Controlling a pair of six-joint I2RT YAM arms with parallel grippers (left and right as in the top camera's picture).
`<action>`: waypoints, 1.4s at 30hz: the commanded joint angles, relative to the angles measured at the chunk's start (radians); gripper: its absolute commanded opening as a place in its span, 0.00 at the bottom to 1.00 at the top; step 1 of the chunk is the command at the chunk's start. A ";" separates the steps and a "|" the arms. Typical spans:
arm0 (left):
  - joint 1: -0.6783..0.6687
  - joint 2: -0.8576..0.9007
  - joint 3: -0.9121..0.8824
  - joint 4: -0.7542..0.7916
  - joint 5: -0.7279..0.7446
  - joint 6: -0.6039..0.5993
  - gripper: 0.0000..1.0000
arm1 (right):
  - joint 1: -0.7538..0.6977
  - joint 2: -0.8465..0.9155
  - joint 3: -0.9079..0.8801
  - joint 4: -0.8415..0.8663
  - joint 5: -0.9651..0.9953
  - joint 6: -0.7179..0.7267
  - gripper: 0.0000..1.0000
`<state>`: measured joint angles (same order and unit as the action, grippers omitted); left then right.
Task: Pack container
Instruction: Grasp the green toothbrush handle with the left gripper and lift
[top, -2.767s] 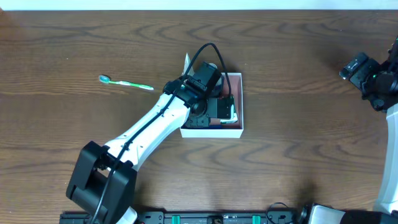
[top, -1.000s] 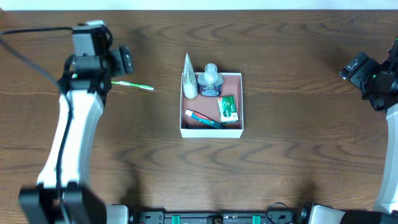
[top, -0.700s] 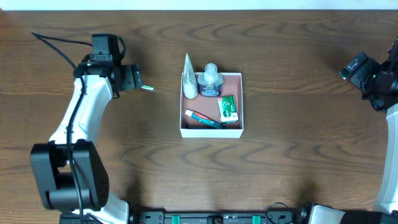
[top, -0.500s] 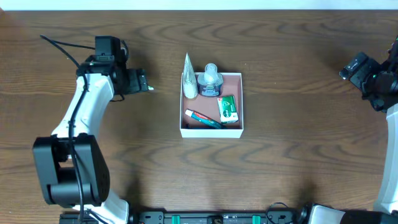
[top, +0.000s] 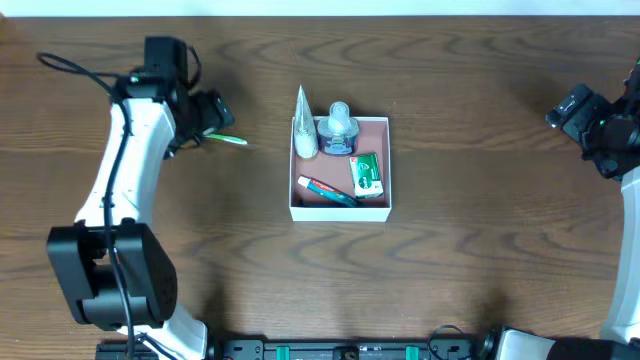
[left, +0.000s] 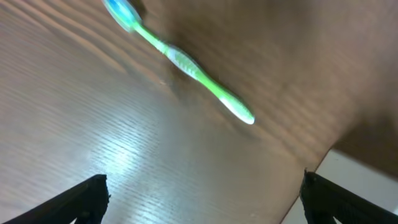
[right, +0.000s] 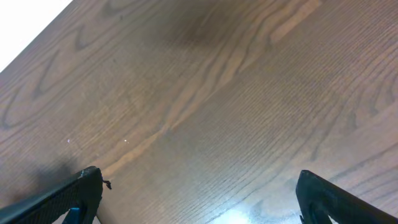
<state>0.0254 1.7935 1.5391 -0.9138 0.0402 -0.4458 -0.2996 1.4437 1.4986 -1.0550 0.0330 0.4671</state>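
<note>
One toiletry lies outside the container (top: 340, 213): a green toothbrush (left: 180, 60) with a blue head, flat on the tabletop (top: 480, 250) in the upper left of the overhead frame, well apart from the box. The container sits at the middle of the frame and holds a white tube (top: 304, 132), a small bottle (top: 340, 125), a green packet (top: 366, 174) and a slim red and teal item (top: 328, 189).

The left hand (top: 210, 117) hangs over the toothbrush with its jaws spread wide and nothing between them. The step in hand looks like the pickup. To do it well, the jaws should probably straddle the handle near its middle, across its length, and come low enough for the tips to reach under so thin a thing before closing. In the wrist view the brush lies diagonally, so a turn of the wrist may be needed first.

The right hand (top: 572, 108) is at the far right edge, also wide and empty, over bare wood.

The tabletop is dark brown wood grain with a slight sheen. A pale strip shows beyond its far edge; little else of the room is visible.
</note>
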 joint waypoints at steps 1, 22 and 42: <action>0.004 0.034 0.086 -0.051 -0.058 -0.070 0.98 | -0.001 0.002 0.012 -0.002 0.000 0.011 0.99; 0.043 0.390 0.292 -0.214 0.031 -0.126 0.98 | -0.001 0.002 0.012 -0.001 0.000 0.011 0.99; 0.075 0.451 0.292 -0.142 0.027 -0.125 0.98 | -0.001 0.002 0.012 -0.001 0.000 0.011 0.99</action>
<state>0.0959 2.2311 1.8091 -1.0599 0.0719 -0.5549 -0.2996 1.4437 1.4986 -1.0550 0.0330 0.4671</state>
